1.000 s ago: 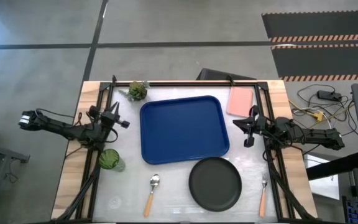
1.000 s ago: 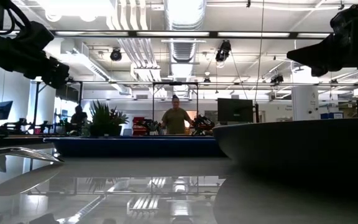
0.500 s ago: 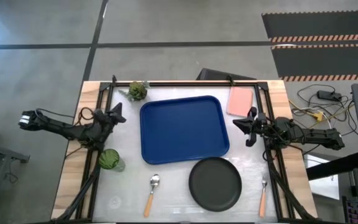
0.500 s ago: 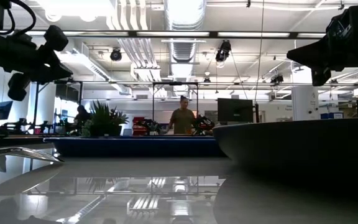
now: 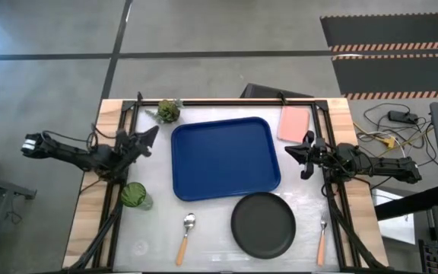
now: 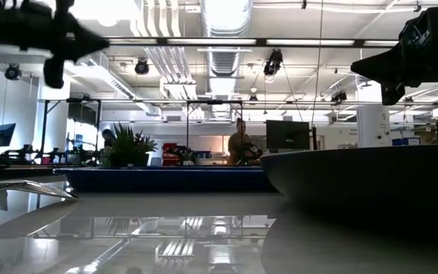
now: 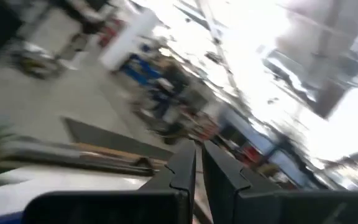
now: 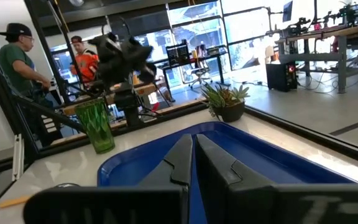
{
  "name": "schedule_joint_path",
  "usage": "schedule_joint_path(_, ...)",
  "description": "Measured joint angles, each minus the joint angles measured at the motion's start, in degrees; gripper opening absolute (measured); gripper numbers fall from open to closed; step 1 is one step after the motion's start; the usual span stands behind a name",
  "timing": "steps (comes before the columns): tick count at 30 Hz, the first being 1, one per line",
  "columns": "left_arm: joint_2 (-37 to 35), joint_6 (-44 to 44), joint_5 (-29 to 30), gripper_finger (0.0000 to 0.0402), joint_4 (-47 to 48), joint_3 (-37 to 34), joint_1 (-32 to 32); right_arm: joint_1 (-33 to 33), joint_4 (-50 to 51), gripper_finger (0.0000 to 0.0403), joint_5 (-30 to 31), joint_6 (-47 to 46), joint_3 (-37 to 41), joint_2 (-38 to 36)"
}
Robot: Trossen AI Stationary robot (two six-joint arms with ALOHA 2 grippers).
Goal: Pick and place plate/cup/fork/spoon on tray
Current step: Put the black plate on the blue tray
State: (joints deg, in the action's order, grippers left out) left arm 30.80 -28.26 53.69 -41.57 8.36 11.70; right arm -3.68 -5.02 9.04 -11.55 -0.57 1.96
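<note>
The dark blue tray (image 5: 225, 157) lies mid-table. The black plate (image 5: 263, 224) rests flat near the front edge, with the spoon (image 5: 185, 236) to its left and the fork (image 5: 322, 237) to its right. The green cup (image 5: 134, 195) stands upright at the left and also shows in the right wrist view (image 8: 98, 127). My left gripper (image 5: 149, 135) is shut and empty, in the air left of the tray's far left corner, beyond the cup. My right gripper (image 5: 301, 157) is shut and empty, just right of the tray.
A small green plant (image 5: 168, 111) stands at the far left corner of the tray. A pink flat rectangle (image 5: 294, 123) lies at the far right. Black frame rails run along both table sides. People stand in the room beyond the table (image 8: 17, 62).
My left gripper has risen and swung toward the table's far edge and the tray's far left corner, tipping upward; it stays shut.
</note>
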Motion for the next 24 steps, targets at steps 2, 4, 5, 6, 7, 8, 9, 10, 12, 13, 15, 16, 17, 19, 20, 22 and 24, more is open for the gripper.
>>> schedule_joint_path(2, 3.5, 1.5, -2.6, 0.0011, 0.0, 3.7, 0.0, 0.0, 0.0, 0.0009, 0.0, 0.0, 0.0, 0.0)
schedule_joint_path(4, 8.1, 3.1, -4.0, 0.0011, -0.2, 7.5, 0.0, 0.0, 0.0, 0.0009, 0.0, 0.0, 0.0, 0.0)
schedule_joint_path(5, 10.4, 3.8, -4.3, 0.0011, 0.0, 9.3, 0.0, 0.0, 0.0, 0.0009, 0.0, 0.0, 0.0, 0.0)
schedule_joint_path(6, 12.8, 4.7, -4.7, 0.0011, 0.0, 11.2, 0.0, 0.0, 0.0, 0.0009, 0.0, -0.3, 0.0, 0.0)
schedule_joint_path(7, 15.1, 5.2, -5.2, 0.0011, 0.0, 13.1, 0.0, 0.0, 0.2, 0.0009, 0.0, -0.5, 0.0, 0.0)
schedule_joint_path(8, 17.3, 5.9, -5.4, 0.0011, -0.2, 14.8, 0.0, 0.0, 0.4, 0.0009, 0.0, -0.5, 0.0, 0.0)
schedule_joint_path(9, 19.4, 6.2, -5.5, 0.0011, 0.1, 16.5, 0.0, 0.0, 0.6, 0.0009, 0.0, -0.5, 0.0, 0.0)
schedule_joint_path(10, 21.5, 6.3, -5.7, 0.0011, 0.5, 17.9, 0.0, 0.0, 1.2, 0.0009, -0.1, -0.8, 0.0, 0.0)
schedule_joint_path(12, 25.1, 6.2, -6.6, 0.0011, 0.4, 20.8, 0.1, 0.0, 2.2, 0.0009, -0.1, -2.4, 0.0, 0.1)
schedule_joint_path(13, 26.4, 6.2, -7.4, 0.0011, -0.1, 22.2, 0.1, 0.0, 2.2, 0.0009, -0.1, -3.1, 0.0, 0.1)
schedule_joint_path(15, 28.8, 6.1, -9.9, 0.0011, -0.2, 24.2, 0.1, 0.0, 2.2, 0.0009, -0.1, -4.6, 0.0, 0.1)
schedule_joint_path(16, 30.1, 6.1, -12.0, 0.0011, 0.0, 25.3, 0.1, 0.0, 2.2, 0.0009, -0.1, -5.3, 0.0, 0.0)
schedule_joint_path(17, 31.1, 5.4, -14.3, 0.0011, 0.2, 26.0, 0.1, 0.0, 2.2, 0.0009, -0.2, -5.4, -0.1, 0.0)
schedule_joint_path(19, 32.8, 2.6, -18.8, 0.0011, 0.3, 27.6, 0.1, 0.0, 2.3, 0.0009, -0.3, -5.4, -0.3, 0.0)
schedule_joint_path(20, 33.7, 1.4, -20.9, 0.0011, 0.1, 28.6, 0.1, 0.0, 2.6, 0.0009, -0.4, -5.4, -0.5, 0.0)
schedule_joint_path(22, 35.8, 0.1, -23.3, 0.0011, 0.5, 30.5, 0.4, 0.0, 2.3, 0.0009, -1.5, -5.4, -1.2, 0.0)
schedule_joint_path(24, 38.5, -0.1, -23.8, 0.0011, 1.0, 32.4, 0.9, 0.0, 2.1, 0.0009, -3.1, -5.3, -1.7, 0.0)
